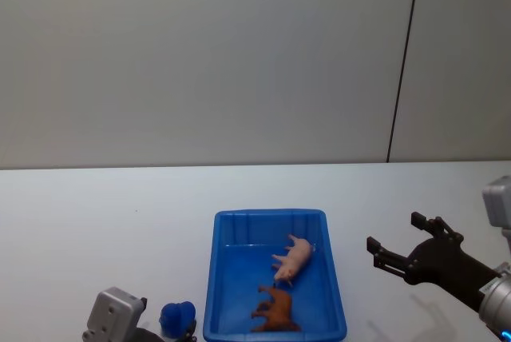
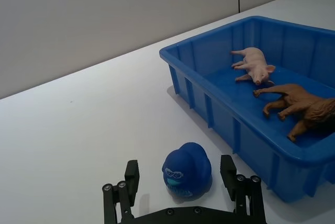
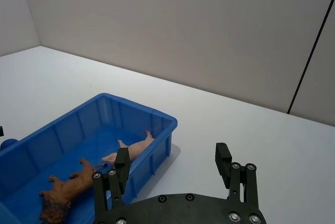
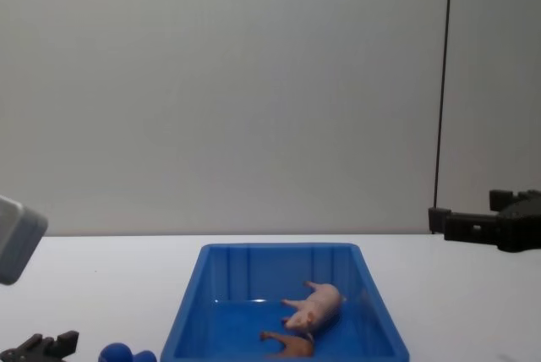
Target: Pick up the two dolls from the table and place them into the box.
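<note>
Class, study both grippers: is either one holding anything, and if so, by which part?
Nothing is held. The left gripper is open around a blue duck toy on the table; the right gripper is open and empty. The pig and the brown animal lie in the box.

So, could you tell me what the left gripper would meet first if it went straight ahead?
Most likely the small blue toy: it sits on the table just ahead of the left gripper, between its open fingers.

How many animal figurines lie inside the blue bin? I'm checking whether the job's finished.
2: the pink pig lies toward the far right of the bin; the brown animal lies near its front wall.
</note>
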